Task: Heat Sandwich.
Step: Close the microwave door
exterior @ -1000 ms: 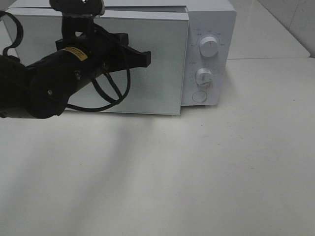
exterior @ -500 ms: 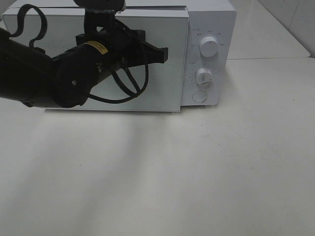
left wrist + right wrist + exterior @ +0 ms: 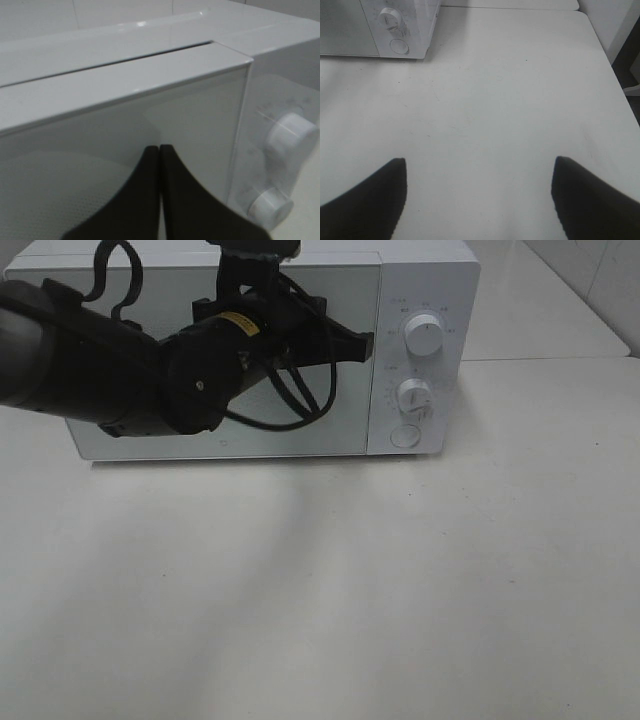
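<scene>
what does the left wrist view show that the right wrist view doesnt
Only the left wrist view: the left gripper, fingers pressed shut, close in front of the microwave door, and the seam along the door's top edge. Only the right wrist view: the right gripper, fingers wide apart over a broad stretch of table, and the round button low on the panel. Both: the microwave and a dial on its panel.
</scene>
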